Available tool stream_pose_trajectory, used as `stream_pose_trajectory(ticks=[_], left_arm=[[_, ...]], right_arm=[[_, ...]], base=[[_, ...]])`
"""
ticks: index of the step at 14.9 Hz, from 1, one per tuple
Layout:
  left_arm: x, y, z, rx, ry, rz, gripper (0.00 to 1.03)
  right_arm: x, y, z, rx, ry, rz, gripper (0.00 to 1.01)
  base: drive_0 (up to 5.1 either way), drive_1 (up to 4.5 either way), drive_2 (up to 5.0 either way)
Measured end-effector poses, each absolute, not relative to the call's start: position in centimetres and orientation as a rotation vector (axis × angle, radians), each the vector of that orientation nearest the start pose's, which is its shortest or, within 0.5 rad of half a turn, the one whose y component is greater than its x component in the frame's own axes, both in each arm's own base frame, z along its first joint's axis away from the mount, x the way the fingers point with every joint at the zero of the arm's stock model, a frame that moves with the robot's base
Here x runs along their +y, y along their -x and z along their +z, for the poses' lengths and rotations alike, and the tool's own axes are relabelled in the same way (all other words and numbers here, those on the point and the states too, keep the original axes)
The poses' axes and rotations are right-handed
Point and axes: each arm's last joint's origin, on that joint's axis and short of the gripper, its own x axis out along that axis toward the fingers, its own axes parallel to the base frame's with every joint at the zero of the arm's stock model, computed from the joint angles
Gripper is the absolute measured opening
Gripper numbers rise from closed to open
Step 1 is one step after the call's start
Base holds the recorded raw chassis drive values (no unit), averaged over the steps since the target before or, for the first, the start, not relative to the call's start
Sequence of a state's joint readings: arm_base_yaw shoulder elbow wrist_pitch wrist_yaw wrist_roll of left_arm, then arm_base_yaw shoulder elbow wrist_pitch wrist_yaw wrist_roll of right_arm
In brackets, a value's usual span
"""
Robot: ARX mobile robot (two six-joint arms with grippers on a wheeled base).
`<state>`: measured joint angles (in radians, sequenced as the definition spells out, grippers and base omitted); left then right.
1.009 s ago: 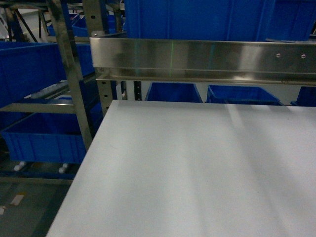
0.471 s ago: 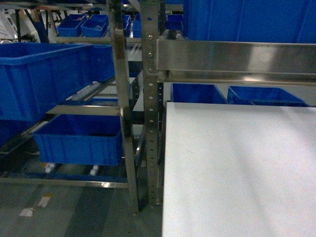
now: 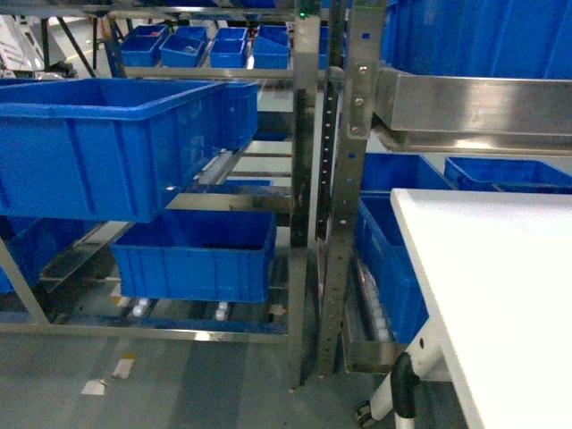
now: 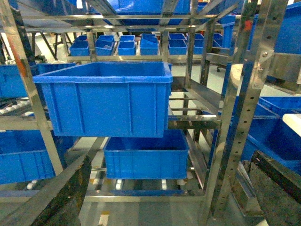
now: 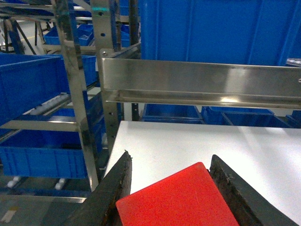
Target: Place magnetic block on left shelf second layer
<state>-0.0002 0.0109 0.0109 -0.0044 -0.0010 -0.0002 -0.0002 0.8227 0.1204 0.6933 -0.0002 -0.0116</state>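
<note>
The magnetic block (image 5: 178,200) is a bright red cube filling the bottom of the right wrist view. My right gripper (image 5: 171,157) is shut on it, one dark finger on each side, above the white table (image 5: 197,141). The left shelf (image 3: 304,179) is a steel rack left of the table. Its second layer from the floor (image 3: 259,201) has roller tracks and carries a large blue crate (image 3: 98,143). My left gripper (image 4: 171,157) is open and empty, facing that tier (image 4: 193,123) from some way off. Neither gripper shows in the head view.
A second blue crate (image 3: 192,255) sits on the bottom tier. Perforated steel posts (image 3: 344,179) stand between the rack and the table (image 3: 500,286). A steel rail (image 3: 474,103) runs over the table's back. A table leg with a castor (image 3: 402,393) is at the floor.
The head view has swung left: the white table slid to the right edge and the left shelf with its crates now fills the left and middle.
</note>
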Motion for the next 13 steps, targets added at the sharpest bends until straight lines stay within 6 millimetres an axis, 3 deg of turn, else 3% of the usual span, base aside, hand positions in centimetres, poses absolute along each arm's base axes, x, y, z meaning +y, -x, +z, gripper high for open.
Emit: stream_pose_trajectory(ticks=[5,13], left_arm=[[0.00,-9.77,16.62,0.002,0.000,0.000,0.98],[-0.01,-9.77,16.62,0.002,0.000,0.000,0.98]], right_arm=[[0.00,-16.28,18.33,0.012,0.012,0.000,0.43],[0.00,-16.29,18.32,0.013,0.012,0.000,0.43]], base=[[-4.8,2.38,2.6],[-3.7,4.75,-0.7]])
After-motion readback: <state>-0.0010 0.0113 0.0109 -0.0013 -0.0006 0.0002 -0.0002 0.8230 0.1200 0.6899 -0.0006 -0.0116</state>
